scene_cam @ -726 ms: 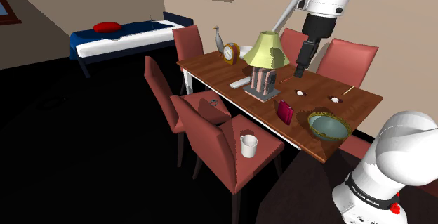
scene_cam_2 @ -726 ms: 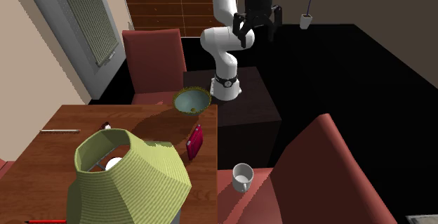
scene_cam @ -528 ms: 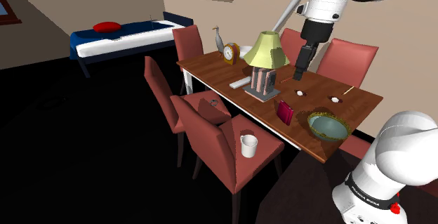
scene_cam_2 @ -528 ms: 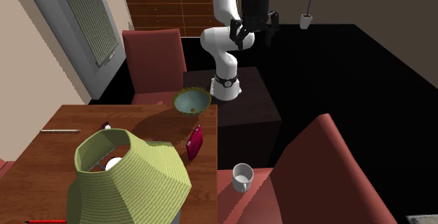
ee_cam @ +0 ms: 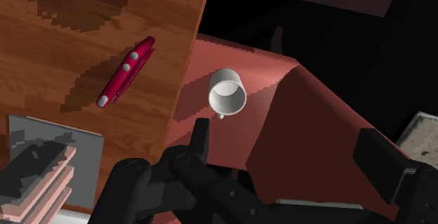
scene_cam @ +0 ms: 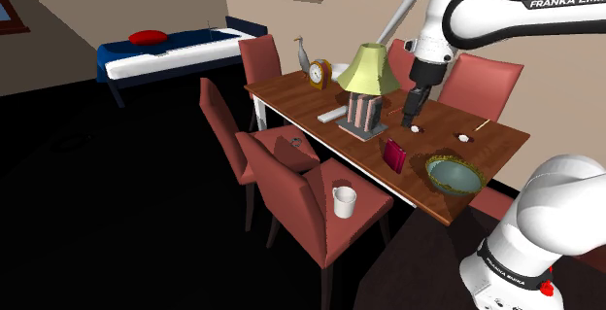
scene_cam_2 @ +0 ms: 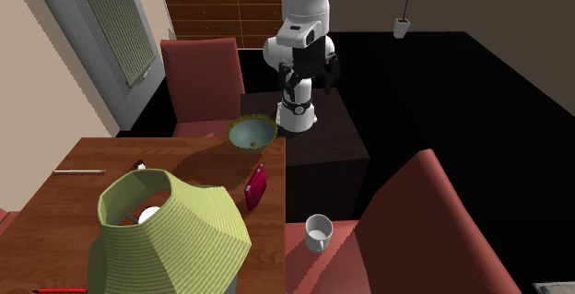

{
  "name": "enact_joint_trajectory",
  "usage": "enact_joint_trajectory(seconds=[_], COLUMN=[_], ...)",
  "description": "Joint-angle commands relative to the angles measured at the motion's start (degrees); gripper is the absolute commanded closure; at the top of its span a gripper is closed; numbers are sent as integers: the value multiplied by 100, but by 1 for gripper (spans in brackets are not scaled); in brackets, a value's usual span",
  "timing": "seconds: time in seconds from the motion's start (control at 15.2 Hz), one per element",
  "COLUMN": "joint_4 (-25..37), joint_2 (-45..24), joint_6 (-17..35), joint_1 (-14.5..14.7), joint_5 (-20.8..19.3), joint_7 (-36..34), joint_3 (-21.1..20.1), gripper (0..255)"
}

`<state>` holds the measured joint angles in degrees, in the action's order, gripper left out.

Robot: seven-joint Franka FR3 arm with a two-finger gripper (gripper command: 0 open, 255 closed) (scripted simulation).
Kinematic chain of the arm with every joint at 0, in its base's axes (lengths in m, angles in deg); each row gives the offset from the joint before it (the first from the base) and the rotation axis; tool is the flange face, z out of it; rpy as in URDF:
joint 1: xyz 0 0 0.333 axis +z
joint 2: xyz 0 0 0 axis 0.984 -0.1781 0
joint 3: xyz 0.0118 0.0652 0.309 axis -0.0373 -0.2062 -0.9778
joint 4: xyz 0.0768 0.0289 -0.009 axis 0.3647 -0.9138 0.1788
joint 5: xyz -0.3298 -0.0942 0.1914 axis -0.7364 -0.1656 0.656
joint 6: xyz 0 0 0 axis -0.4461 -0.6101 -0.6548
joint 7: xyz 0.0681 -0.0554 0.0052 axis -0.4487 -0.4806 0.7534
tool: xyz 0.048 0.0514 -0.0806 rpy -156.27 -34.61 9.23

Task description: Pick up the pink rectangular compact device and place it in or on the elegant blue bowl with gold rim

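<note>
Gripper [scene_cam: 413,116], jaws wide apart, has dropped lower over the table [scene_cam: 500,143] since half a second ago. Nearest the stand [scene_cam_2: 322,145], the blue gold-rimmed bowl [scene_cam: 453,174] is unmoved. Just past it on the shoulder view's left, the pink device [scene_cam: 394,155] stands on edge close to the table's near rim. Farther on, the lamp [scene_cam: 367,75] crowds it, and beyond the rim a chair [scene_cam: 316,187] holds a white mug [scene_cam: 344,201].
</note>
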<state>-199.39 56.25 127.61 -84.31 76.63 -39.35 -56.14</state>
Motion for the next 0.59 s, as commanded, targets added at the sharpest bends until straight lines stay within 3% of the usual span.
enact_joint_trajectory(seconds=[0.0, 0.53], joint_4=[-219, -740], joint_2=[-160, -1147], joint_6=[356, 1758], joint_1=[-86, -428], joint_5=[-102, -463], joint_7=[135, 652], joint_3=[129, 676], gripper=[0, 0])
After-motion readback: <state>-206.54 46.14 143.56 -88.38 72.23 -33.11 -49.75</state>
